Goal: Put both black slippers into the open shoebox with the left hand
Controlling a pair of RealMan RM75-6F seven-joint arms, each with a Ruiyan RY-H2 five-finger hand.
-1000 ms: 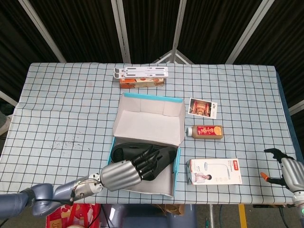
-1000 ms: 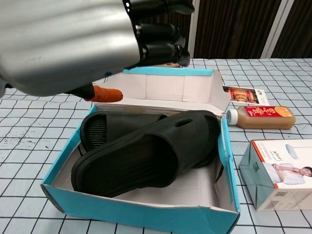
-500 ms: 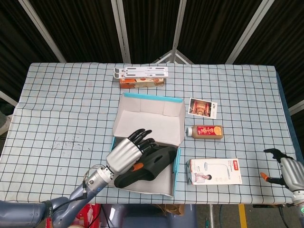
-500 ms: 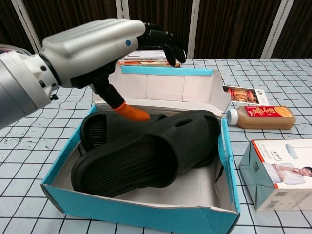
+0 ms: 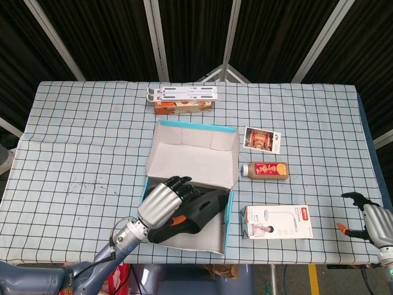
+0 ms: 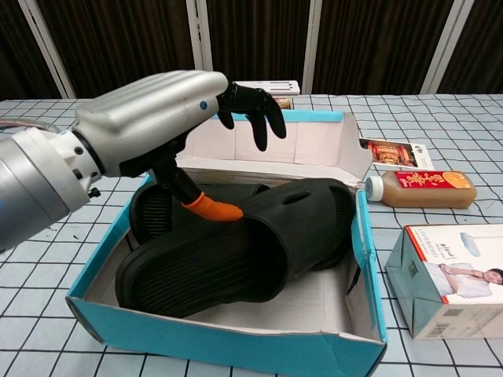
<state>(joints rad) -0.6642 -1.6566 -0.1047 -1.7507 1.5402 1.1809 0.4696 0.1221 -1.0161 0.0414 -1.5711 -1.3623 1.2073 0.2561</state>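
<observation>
Checked tablecloth table (image 5: 86, 141) with shoebox (image 5: 209, 131), bottle (image 5: 265, 169), carton (image 5: 279, 222).

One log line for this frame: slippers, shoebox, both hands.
slippers: both in shoebox | left hand: open, above slippers, holds nothing | right hand: open, idle at table edge

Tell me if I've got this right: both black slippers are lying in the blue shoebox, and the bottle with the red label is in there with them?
Not quite. Both black slippers do lie in the blue shoebox, with the left robot hand above them. But the bottle with the red label is not in there: the head view shows it lying on the table just outside the box's right side.
</observation>
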